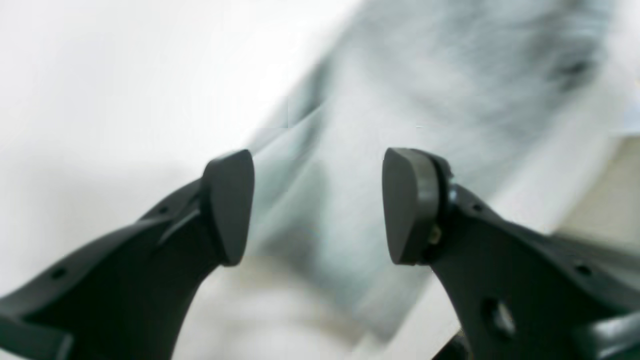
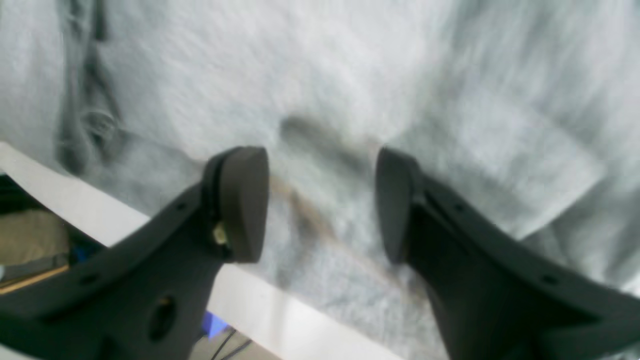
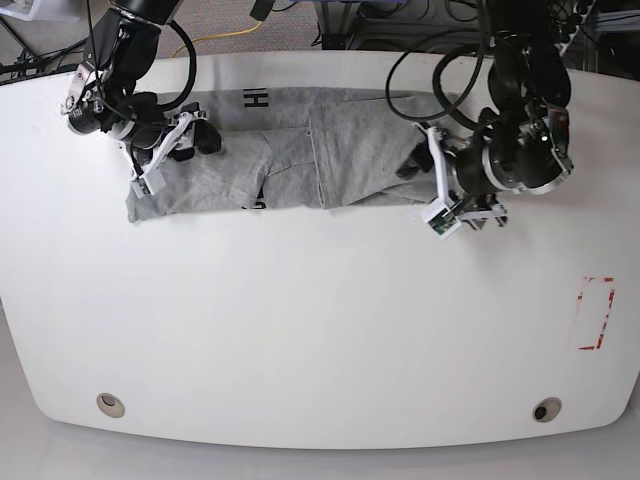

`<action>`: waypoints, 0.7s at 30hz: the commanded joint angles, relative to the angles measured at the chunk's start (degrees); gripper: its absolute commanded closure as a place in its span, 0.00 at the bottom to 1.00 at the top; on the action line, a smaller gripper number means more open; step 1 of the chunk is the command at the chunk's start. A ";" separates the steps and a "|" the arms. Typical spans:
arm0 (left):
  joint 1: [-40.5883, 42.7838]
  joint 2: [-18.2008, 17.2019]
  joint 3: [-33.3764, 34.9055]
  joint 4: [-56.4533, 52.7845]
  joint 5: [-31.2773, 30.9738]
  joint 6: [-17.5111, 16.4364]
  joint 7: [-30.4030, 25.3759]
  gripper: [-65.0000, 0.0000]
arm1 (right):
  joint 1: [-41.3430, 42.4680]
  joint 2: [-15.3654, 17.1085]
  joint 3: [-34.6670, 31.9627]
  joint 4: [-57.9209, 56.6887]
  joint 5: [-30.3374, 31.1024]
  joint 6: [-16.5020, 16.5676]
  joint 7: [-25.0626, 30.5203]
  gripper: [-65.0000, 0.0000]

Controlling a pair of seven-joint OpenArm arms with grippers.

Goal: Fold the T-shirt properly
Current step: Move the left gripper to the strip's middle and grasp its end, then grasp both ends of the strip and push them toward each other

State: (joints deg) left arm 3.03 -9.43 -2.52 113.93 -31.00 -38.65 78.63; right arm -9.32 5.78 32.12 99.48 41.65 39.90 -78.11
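The heather-grey T-shirt (image 3: 300,165) lies partly folded and wrinkled along the far side of the white table (image 3: 320,320). Black lettering (image 3: 256,99) shows at its far edge. My left gripper (image 1: 318,205) is open and empty, hovering over the shirt's right end (image 1: 425,75); in the base view it (image 3: 412,165) sits at that end. My right gripper (image 2: 322,200) is open and empty just above the cloth (image 2: 350,60) near the table edge; in the base view it (image 3: 203,138) is over the shirt's left end. Both wrist views are blurred.
A red rectangular mark (image 3: 597,313) is on the table at the right. Two round holes (image 3: 110,404) (image 3: 545,410) sit near the front edge. Cables and equipment lie beyond the far edge. The table edge (image 2: 75,200) shows in the right wrist view.
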 commanded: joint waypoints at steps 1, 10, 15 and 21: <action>-0.43 -1.78 -0.77 0.84 -0.16 -0.16 -0.87 0.51 | 0.93 0.77 1.07 3.77 3.14 0.10 1.14 0.49; 6.34 -5.21 -4.20 0.75 0.45 -0.34 -1.05 0.80 | 4.71 3.32 13.20 1.75 4.37 0.10 0.17 0.35; 8.36 -3.89 -4.73 -1.36 1.51 0.02 -3.16 0.98 | 8.75 8.24 20.32 -8.89 4.55 0.10 -1.50 0.09; 10.56 -2.22 -4.46 -2.68 7.49 -0.34 -8.17 1.00 | 12.18 12.90 23.75 -22.87 4.99 0.10 -1.59 0.17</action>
State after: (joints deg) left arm 14.06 -11.86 -6.74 110.59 -23.73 -38.68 71.24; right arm 1.87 16.73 55.55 78.37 44.84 39.68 -80.18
